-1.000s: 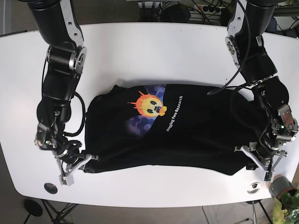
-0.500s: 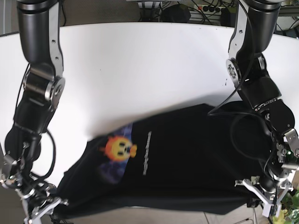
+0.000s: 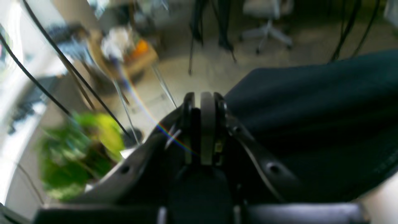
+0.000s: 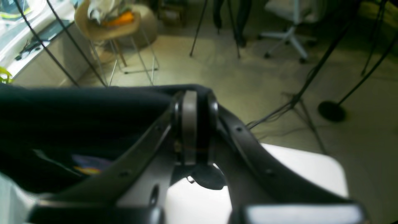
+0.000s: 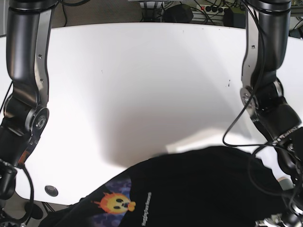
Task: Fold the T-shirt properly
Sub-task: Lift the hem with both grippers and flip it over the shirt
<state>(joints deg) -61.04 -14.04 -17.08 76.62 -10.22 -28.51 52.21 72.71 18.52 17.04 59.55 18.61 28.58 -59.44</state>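
1. T-shirt (image 5: 189,189): black, with an orange-and-yellow round-faced emblem and a line of white lettering on its front; spread wide across the near edge of the base view, lower part cut off by the frame.
2. Fabric shows dark in both wrist views.

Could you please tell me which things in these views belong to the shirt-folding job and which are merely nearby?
Part of the job:
- black T-shirt
- left gripper, shut on the shirt
- right gripper, shut on the shirt
- white table

Just nearby:
- green plant
- office chair
- stool with clutter
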